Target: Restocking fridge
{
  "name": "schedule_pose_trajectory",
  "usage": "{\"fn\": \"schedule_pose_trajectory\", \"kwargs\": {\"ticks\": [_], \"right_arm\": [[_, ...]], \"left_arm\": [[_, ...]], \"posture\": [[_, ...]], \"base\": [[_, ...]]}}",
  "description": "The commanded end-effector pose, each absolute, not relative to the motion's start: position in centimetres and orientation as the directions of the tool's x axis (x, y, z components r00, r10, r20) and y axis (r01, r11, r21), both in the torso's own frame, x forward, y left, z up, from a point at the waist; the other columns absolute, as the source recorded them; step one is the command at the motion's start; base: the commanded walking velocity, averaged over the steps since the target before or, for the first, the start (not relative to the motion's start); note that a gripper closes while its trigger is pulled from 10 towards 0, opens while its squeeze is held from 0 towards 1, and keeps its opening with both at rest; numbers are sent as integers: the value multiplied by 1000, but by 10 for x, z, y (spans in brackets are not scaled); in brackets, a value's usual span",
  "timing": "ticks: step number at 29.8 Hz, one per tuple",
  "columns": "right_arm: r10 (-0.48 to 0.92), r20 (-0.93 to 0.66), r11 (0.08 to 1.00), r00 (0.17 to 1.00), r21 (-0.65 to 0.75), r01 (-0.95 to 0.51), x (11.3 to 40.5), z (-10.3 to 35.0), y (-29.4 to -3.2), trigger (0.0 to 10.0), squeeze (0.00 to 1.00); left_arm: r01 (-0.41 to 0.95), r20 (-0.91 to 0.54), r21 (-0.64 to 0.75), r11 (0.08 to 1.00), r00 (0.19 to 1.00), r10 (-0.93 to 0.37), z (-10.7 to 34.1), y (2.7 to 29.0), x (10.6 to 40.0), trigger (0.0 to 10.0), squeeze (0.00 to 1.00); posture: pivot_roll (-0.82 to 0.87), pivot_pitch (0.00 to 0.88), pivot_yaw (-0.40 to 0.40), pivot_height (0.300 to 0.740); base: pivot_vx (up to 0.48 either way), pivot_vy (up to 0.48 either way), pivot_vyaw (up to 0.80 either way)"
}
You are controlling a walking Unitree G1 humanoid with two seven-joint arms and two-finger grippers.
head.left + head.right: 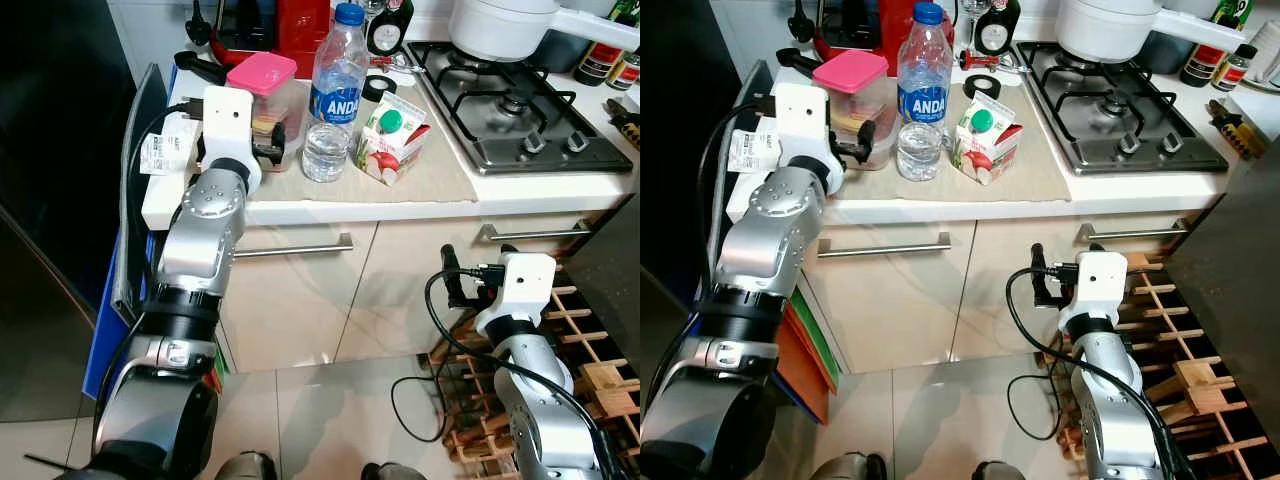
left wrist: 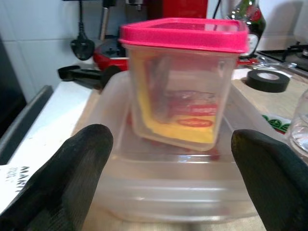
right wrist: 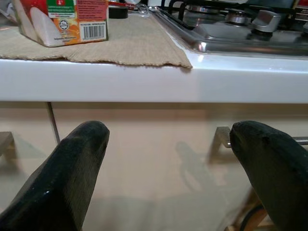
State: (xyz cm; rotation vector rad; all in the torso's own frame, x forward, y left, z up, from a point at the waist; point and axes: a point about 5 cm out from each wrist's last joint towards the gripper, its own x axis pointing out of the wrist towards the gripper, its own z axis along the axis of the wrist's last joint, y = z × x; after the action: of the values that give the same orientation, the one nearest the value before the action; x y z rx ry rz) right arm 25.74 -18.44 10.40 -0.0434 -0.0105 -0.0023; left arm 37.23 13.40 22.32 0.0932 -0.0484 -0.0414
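Left pincer (image 2: 168,173) near "ANDA" bottle (image 1: 333,95)

Food on my table.
A pink-lidded tub (image 2: 182,84) stands upright in a clear tray (image 2: 173,190); beside it stand a water bottle (image 1: 334,95) and a tilted juice carton (image 1: 392,138), on a beige mat (image 1: 440,170).

1. My left gripper (image 2: 168,183) has matt black fingers (image 2: 57,178); the tub (image 2: 178,91) before them is clear plastic under a glossy pink lid (image 2: 185,33)
2. The water bottle (image 1: 333,95) is clear plastic
3. The mat (image 3: 130,48) is coarse woven cloth
4. The hob (image 1: 515,110) is brushed steel
5. The juice carton (image 1: 392,138) is printed card
6. The worktop (image 3: 192,82) is smooth glossy white
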Motion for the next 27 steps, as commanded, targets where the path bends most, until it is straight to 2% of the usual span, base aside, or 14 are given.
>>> {"fn": "schedule_pose_trajectory", "kwargs": {"ticks": [1, 4, 10, 13, 16, 21, 27], "right_arm": [[-4, 7, 999, 1000, -52, 4, 260, 104, -188, 10000, 0], [-2, 8, 999, 1000, -53, 2, 261, 104, -188, 10000, 0], [3, 15, 999, 1000, -50, -2, 262, 105, -186, 10000, 0], [5, 19, 999, 1000, -50, -4, 262, 107, -186, 10000, 0], [6, 18, 999, 1000, -53, -5, 259, 107, -187, 10000, 0], [5, 12, 998, 1000, -58, -4, 253, 108, -188, 10000, 0], [-4, 5, 998, 1000, -60, 5, 249, 107, -190, 10000, 0]], "left_arm": [[40, 100, 96, 995, 994, -50, 235, 132, 368, 10000, 0], [44, 147, 95, 994, 987, -58, 243, 132, 369, 10000, 0], [50, 153, 101, 994, 986, -65, 246, 138, 379, 10000, 0], [103, 141, 93, 990, 983, -116, 247, 137, 385, 10000, 0], [189, 127, 30, 981, 973, -192, 246, 131, 391, 10000, 0], [269, 109, 29, 963, 956, -271, 241, 118, 399, 10000, 0], [269, 110, 34, 963, 956, -271, 241, 111, 406, 10000, 0]], "posture": [[13, 42, -47, 740], [15, 38, -49, 740], [6, 41, -52, 740], [-5, 54, -53, 740], [-17, 75, -57, 740], [-41, 99, -55, 740], [-54, 110, -55, 740]], "base": [[0, 0, 0], [0, 0, 0], [0, 0, 0], [0, 0, 0], [0, 0, 0], [0, 0, 0], [0, 0, 0]]}}
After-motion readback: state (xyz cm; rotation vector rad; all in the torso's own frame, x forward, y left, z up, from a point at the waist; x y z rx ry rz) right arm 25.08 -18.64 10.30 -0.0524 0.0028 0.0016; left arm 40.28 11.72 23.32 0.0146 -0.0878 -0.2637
